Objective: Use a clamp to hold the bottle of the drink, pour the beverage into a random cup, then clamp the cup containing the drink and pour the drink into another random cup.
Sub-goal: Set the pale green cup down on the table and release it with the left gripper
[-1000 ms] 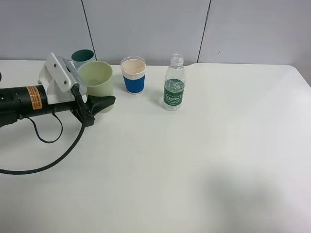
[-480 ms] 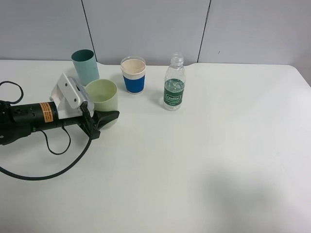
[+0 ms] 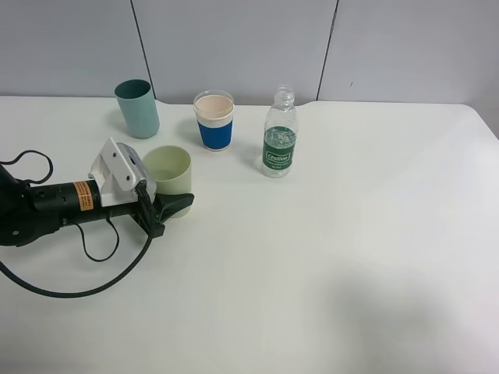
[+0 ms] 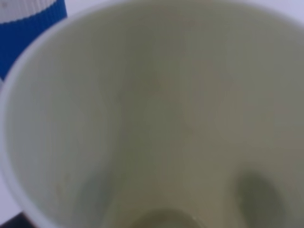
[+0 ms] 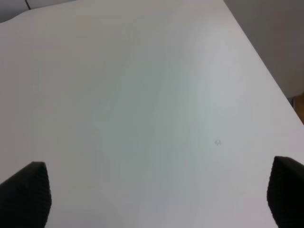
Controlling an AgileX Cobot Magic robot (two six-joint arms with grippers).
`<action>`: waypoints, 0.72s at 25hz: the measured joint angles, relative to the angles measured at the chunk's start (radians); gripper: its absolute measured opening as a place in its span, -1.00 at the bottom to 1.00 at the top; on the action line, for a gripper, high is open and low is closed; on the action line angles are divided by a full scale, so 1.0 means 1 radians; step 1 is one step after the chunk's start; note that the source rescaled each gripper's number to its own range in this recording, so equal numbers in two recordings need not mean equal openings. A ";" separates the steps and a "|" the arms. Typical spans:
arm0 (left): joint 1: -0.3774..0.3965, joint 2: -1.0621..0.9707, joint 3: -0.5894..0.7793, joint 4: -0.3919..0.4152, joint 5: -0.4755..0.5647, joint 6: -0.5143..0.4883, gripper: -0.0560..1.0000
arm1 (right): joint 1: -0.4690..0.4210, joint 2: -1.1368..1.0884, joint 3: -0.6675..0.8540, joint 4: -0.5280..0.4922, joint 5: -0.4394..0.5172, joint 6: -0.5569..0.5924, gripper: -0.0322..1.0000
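Observation:
A clear bottle (image 3: 279, 134) with a green label stands upright at the back middle of the table. Left of it is a blue cup (image 3: 214, 121) with a white rim, also showing in the left wrist view as the blue cup (image 4: 28, 23). A teal cup (image 3: 138, 108) stands further left. My left gripper (image 3: 173, 196) is shut on a pale green cup (image 3: 168, 168), held upright low over the table. That cup's inside (image 4: 156, 118) fills the left wrist view. My right gripper (image 5: 161, 194) is open over bare table and holds nothing.
The left arm (image 3: 54, 204) lies low across the table's left side with a black cable (image 3: 86, 288) looping in front of it. The white table (image 3: 351, 234) ends at its right edge (image 5: 266, 66), seen in the right wrist view.
My left gripper has carried the pale green cup forward and down, away from the teal cup, which now shows in full. The right gripper has not moved.

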 joint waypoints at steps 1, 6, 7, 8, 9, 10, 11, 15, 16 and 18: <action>0.000 0.004 0.000 -0.001 -0.005 0.000 -0.85 | 0.000 0.000 0.000 0.000 0.000 0.000 0.91; 0.000 0.008 0.000 -0.001 -0.010 0.000 -0.85 | 0.000 0.000 0.000 0.000 0.000 0.000 0.91; 0.000 0.008 0.000 -0.001 -0.010 0.000 -0.85 | 0.000 0.000 0.000 0.000 0.000 0.000 0.91; 0.000 0.008 0.000 -0.001 -0.010 0.000 -0.85 | 0.000 0.000 0.000 0.000 0.000 0.000 0.91; 0.000 0.008 0.000 -0.001 -0.010 0.000 -0.85 | 0.000 0.000 0.000 0.000 0.000 0.000 0.91; 0.000 0.008 0.000 -0.001 -0.010 0.000 -0.85 | 0.000 0.000 0.000 0.000 0.000 0.000 0.91; 0.000 0.008 0.000 -0.001 -0.010 0.000 -0.85 | 0.000 0.000 0.000 0.000 0.000 0.000 0.91; 0.000 0.008 0.000 -0.009 -0.007 0.000 -0.60 | 0.000 0.000 0.000 0.000 0.000 0.000 0.91; 0.000 0.010 0.000 -0.012 -0.003 -0.006 -0.14 | 0.000 0.000 0.000 0.000 0.000 0.000 0.91; 0.000 0.011 0.000 -0.012 0.003 -0.021 0.58 | 0.000 0.000 0.000 0.000 0.000 0.000 0.91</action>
